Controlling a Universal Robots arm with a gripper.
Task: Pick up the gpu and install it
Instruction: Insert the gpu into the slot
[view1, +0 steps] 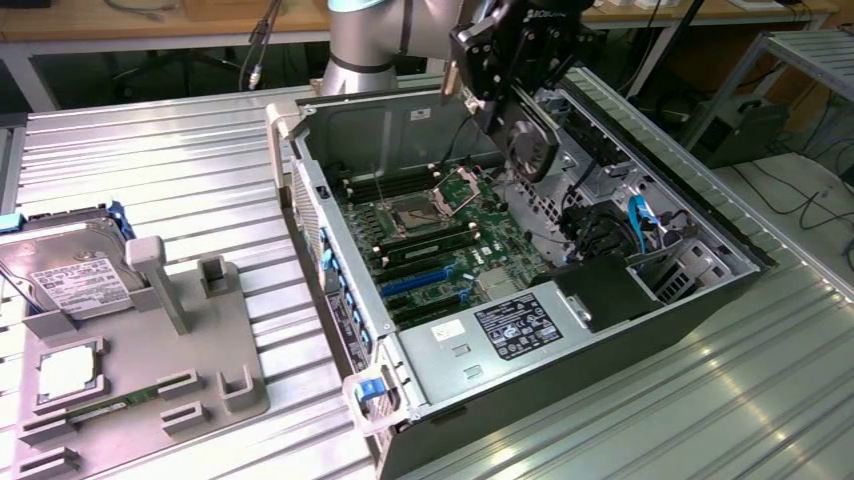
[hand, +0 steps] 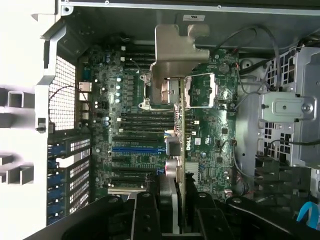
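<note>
While the gripper (hand: 177, 220) pinches the gpu (view1: 534, 145), the card hangs edge-down above the motherboard (view1: 441, 230) of the open computer case (view1: 694, 290). Lowered tilted or off line with the slots (hand: 137, 148), it could jam or strike neighbouring parts

Ribbed metal table (view1: 174, 170), open computer case (view1: 387, 130), grey parts holder (view1: 160, 350) alongside

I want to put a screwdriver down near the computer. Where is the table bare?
The ribbed table lies bare beyond the grey fixture, up to the case, and at the exterior view's lower right of the case. Crowded: the fixture with the hard drive, and the case's inside, over which the gripper holds the gpu.
</note>
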